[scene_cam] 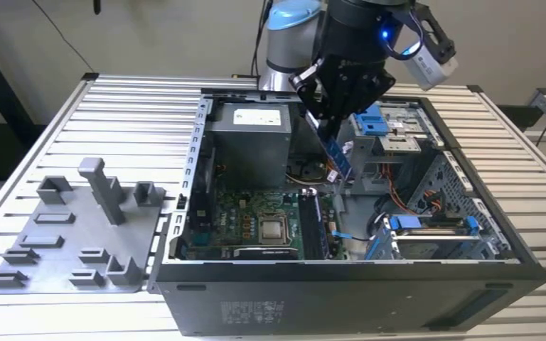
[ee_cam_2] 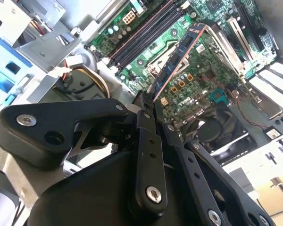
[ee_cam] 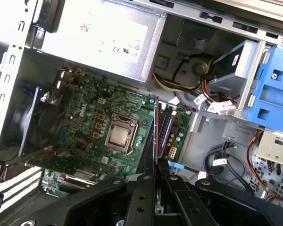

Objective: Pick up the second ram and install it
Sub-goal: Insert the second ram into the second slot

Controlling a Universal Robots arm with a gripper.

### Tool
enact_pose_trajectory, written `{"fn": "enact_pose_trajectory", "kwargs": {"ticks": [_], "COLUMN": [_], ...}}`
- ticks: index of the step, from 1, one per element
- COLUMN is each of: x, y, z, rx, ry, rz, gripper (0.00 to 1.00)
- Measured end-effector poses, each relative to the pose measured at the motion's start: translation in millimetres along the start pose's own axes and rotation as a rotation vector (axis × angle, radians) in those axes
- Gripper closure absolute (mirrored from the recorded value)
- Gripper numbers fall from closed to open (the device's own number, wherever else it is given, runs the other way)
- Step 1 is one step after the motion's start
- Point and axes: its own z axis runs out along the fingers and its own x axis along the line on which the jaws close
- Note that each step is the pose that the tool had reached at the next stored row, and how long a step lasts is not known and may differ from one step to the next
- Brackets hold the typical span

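The second ram (scene_cam: 338, 155) is a thin dark blue-green stick hanging tilted inside the open computer case (scene_cam: 349, 291), above the motherboard (scene_cam: 254, 220). My gripper (scene_cam: 328, 122) is shut on its upper end. In the second wrist view the ram (ee_cam_2: 179, 54) runs away from the black fingers (ee_cam_2: 146, 127) over the board, beside the long memory slots (ee_cam_2: 141, 35). In the first wrist view the ram (ee_cam: 156, 136) shows edge-on, rising from the gripper (ee_cam: 155, 178) in line with the memory slots (ee_cam: 166, 129).
A grey fixture plate (scene_cam: 65, 245) with blocks and posts lies on the slatted table at the exterior view's left. Inside the case are the power supply (scene_cam: 249, 142), a bare processor in its socket (scene_cam: 273, 229), blue drive brackets (scene_cam: 425, 224) and loose cables (ee_cam: 217, 108).
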Motion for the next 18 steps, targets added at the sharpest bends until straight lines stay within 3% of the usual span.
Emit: {"fn": "enact_pose_trajectory", "kwargs": {"ticks": [7,13,18], "x": [2.5,2.7,2.7], "y": [-9.1,-9.8,-9.8], "z": [0.8,1.4,1.5], "rx": [-0.0045,-0.0075,-0.0078], "ry": [0.0086,0.0126,0.0125], "rz": [0.036,0.077,0.079], "gripper": [0.86,0.86,0.86]}}
